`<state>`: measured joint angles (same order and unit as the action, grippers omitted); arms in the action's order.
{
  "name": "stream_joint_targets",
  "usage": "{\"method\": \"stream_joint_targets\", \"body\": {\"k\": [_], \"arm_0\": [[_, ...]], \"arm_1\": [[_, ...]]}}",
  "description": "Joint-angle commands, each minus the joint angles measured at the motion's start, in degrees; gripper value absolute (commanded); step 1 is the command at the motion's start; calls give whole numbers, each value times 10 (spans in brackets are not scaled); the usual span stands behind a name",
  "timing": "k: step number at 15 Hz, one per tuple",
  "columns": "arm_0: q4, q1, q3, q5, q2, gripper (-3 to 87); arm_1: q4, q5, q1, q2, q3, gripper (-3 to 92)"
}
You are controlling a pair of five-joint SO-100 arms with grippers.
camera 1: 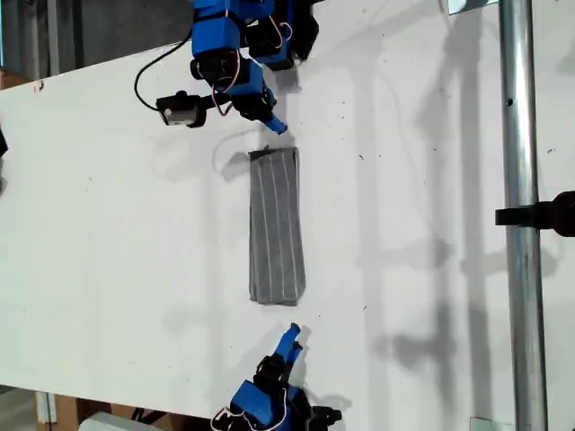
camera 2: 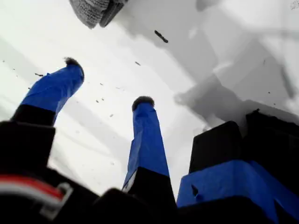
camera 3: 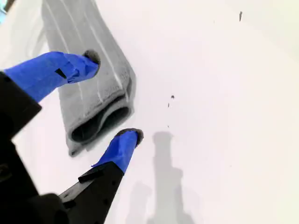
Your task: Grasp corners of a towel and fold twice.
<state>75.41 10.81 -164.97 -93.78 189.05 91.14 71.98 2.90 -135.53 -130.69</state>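
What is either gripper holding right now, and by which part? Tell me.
Nothing is held. My first gripper and my second gripper are both open, and the towel lies folded on the table.

Exterior view looking straight down from high above white desk, taking in both arms and whole towel. First wrist view riding low behind my first hand, peering along open blue fingers close to desk, catching only towel end. Second wrist view sitting close above my second hand (fingers spread), facing folded towel end. All three sharing towel.
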Motion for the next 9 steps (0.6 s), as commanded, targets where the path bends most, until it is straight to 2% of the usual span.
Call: {"method": "stream_joint_targets", "body": {"k": [1, 3, 6, 9], "arm_0": [[-34, 11, -56, 25, 103, 262], [-45, -5, -93, 39, 103, 269], [-50, -16, -125, 34, 103, 272], [-29, -17, -120, 25, 103, 271]], "arm_1": [[-120, -17, 47, -92, -97, 323], [-247, -37, 86, -60, -139, 366], [-367, -56, 105, 177, -66, 379], [-384, -56, 117, 351, 9, 373]]}}
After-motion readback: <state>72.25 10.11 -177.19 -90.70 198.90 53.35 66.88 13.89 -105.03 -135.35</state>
